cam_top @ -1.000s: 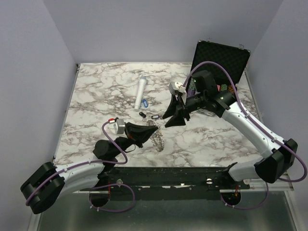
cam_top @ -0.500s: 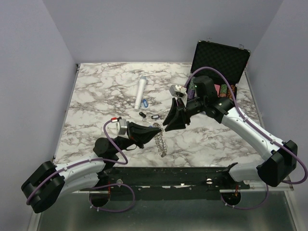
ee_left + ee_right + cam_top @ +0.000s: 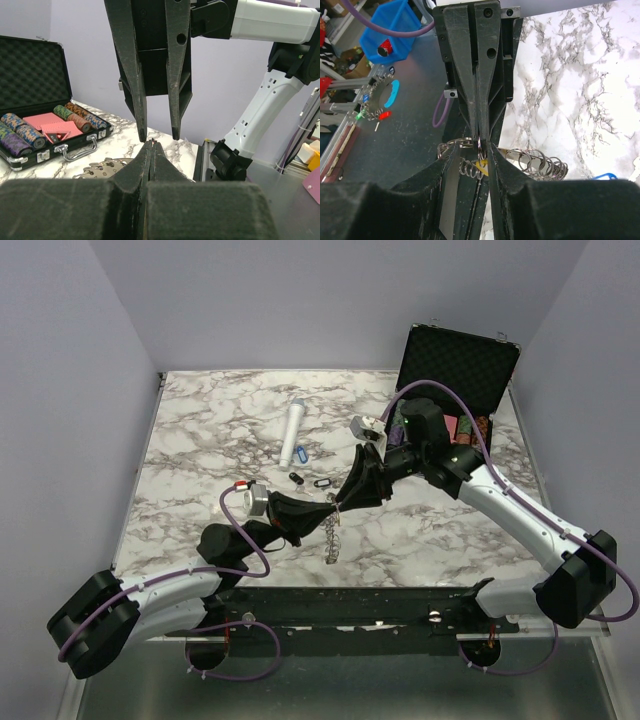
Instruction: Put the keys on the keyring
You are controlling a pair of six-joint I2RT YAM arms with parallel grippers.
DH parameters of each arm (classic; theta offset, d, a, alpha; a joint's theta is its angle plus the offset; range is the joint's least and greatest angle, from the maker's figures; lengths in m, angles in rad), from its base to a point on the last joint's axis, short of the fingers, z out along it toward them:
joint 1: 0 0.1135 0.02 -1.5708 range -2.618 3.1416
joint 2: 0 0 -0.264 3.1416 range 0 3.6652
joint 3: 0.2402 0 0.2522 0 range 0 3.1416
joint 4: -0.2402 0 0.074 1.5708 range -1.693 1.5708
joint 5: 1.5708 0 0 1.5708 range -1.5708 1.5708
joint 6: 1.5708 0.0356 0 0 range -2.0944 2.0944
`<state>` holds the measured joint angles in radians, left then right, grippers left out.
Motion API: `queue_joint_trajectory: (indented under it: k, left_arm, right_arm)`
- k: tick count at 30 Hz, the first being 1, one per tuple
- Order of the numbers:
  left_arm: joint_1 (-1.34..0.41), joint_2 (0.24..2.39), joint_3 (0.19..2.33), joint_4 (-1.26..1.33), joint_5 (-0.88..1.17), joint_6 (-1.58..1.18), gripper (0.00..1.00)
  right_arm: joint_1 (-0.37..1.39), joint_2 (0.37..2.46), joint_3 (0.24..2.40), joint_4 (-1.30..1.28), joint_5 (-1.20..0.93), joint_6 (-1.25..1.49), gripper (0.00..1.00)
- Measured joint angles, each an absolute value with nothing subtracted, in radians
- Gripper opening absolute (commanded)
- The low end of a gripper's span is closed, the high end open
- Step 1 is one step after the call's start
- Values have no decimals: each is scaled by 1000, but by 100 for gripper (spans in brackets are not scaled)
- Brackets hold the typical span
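Note:
The keyring [image 3: 330, 535], a silvery ring fringed with small split rings, hangs above the table's front middle. My left gripper [image 3: 331, 507] is shut on one of its small rings; its closed tips show in the left wrist view [image 3: 150, 144]. My right gripper [image 3: 346, 496] is open, with its fingertips straddling the left gripper's tips [image 3: 474, 149]. A yellowish key tag [image 3: 481, 169] sits among the rings between the right fingers. Part of the keyring [image 3: 97, 169] shows below the left fingers. A blue-tagged key [image 3: 303, 453] and two black-tagged keys [image 3: 296, 478] [image 3: 322, 482] lie on the table.
A white cylinder [image 3: 292, 435] lies behind the loose keys. An open black case [image 3: 455, 380] of striped poker chips stands at the back right, behind the right arm. The table's front edge runs just below the hanging ring.

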<state>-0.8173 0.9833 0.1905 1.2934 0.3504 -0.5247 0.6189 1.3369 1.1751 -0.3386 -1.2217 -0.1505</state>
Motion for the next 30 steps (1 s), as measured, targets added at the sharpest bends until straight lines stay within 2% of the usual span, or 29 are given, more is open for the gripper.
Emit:
queue_joint_trajectory:
  k: [30]
  left_arm:
    - [-829,985,191,1293,261,-539,0]
  right_arm:
    - [626,1337,1159,-338,-1177,-159,33]
